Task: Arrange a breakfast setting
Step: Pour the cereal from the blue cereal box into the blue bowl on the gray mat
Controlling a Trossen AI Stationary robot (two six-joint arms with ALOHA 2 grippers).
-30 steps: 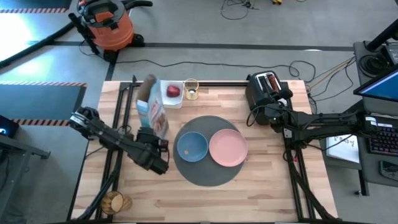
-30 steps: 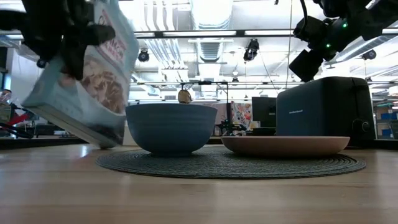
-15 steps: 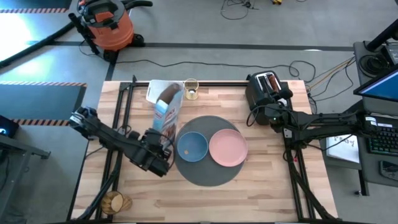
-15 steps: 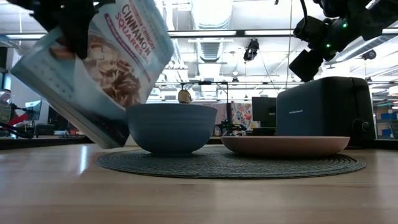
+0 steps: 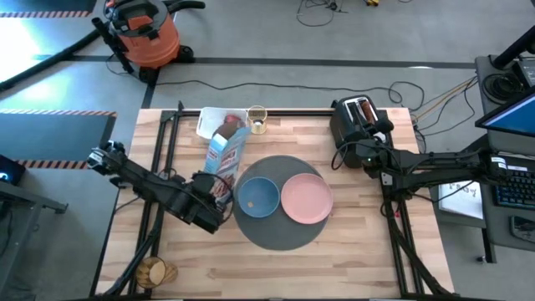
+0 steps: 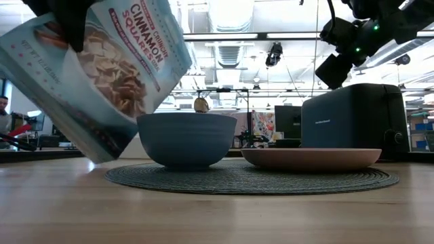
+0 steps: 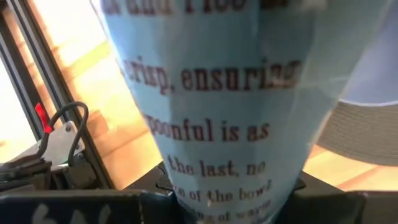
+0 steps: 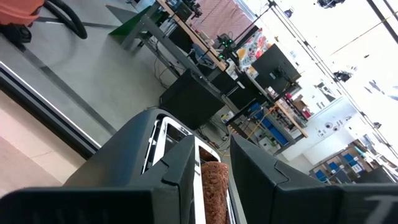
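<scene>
My left gripper (image 5: 212,194) is shut on a light blue cereal box (image 5: 226,153), held tilted beside the blue bowl (image 5: 258,197); the box also shows in the low view (image 6: 102,74). The bowl and a pink plate (image 5: 307,199) stand on the round dark grey mat (image 5: 280,236). The glass of orange drink (image 5: 257,119) stands at the far edge. The toast slice (image 8: 210,186) sticks up out of a slot of the black toaster (image 5: 355,117). My right gripper (image 5: 349,152) is open, just near of the toaster. The box hides part of the apple. No spoon shows. My left gripper pinches the cereal box between its two fingers at the end nearest the wrist (image 7: 230,186), one finger on each side. It points steeply down, from the table's left. The box is lifted clear of the table and tilted, its printed top (image 6: 159,34) leaning toward the bowl.
A white rectangular tray (image 5: 209,124) lies at the far edge behind the box. A round golden-brown object (image 5: 153,272) sits at the table's near left corner. Bare wood lies along the near edge and to the right of the mat.
My left gripper has raised the cereal box a little. The box has tipped over, its top now leaning toward the bowl's rim. My right arm has kept still.
</scene>
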